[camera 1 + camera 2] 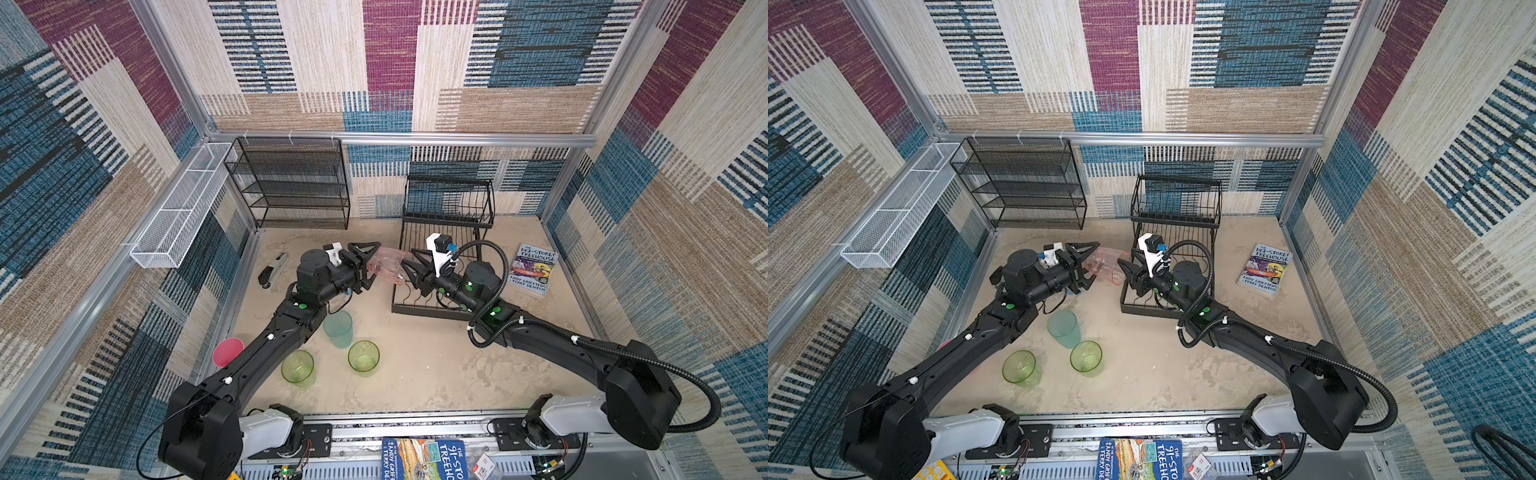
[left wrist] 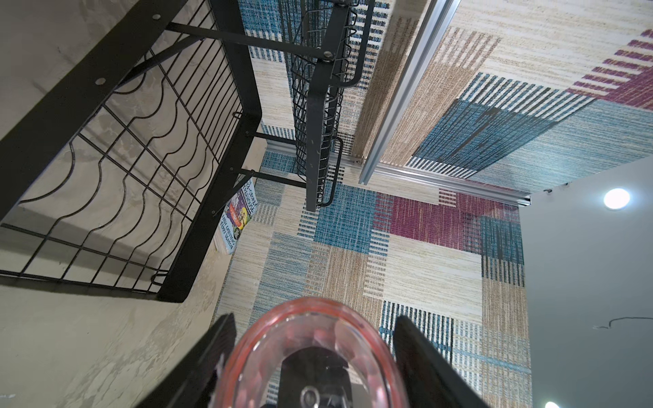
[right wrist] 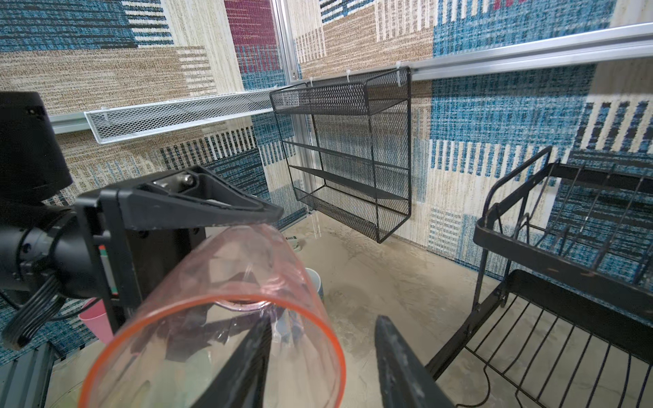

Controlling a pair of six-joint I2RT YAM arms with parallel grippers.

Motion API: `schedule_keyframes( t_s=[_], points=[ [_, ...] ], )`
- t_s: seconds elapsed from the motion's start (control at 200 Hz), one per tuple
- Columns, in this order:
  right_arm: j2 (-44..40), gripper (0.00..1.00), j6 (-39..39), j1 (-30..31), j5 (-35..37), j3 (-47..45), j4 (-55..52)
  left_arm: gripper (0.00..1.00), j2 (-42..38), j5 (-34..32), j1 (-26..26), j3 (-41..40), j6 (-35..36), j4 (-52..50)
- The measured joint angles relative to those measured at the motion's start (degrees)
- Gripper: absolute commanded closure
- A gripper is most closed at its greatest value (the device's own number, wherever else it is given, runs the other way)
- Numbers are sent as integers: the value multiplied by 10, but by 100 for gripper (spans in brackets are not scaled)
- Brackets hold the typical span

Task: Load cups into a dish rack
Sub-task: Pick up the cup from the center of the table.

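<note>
Handover at the dish rack's (image 1: 419, 311) near corner: the left gripper (image 1: 374, 266) is clasping the peach-pink cup (image 1: 388, 266) sideways in mid-air, the right gripper (image 1: 409, 266) straddling its rim, jaws parted — next, seemingly, tipping it mouth-down into the rack.

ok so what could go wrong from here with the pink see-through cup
The peach-pink cup hangs sideways in the air, gripped only near its base by the left gripper; the smooth plastic could slip or tip.
The right gripper has open jaws straddling the rim, one inside the mouth; backing off crookedly could snag it.
The teal cup stands close by the left arm; a swing might knock it.
</note>
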Motion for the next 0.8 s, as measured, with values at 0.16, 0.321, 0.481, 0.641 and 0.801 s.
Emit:
schedule_keyframes(
  t_s=[0.16,0.321,0.481,0.641,0.801],
  points=[
    [0,47,0,-1,3,0,-7,47,6,-9,0,0,0,0],
    [0,48,0,-1,3,0,-13,48,7,-10,0,-2,4,0],
    [3,49,4,-2,-2,0,-17,48,8,-10,0,-2,18,0],
    [7,51,7,-2,-20,1,-21,48,8,-10,0,-3,28,0],
    [8,52,8,-2,-44,1,-21,49,3,-10,0,-7,31,-1]
  ],
)
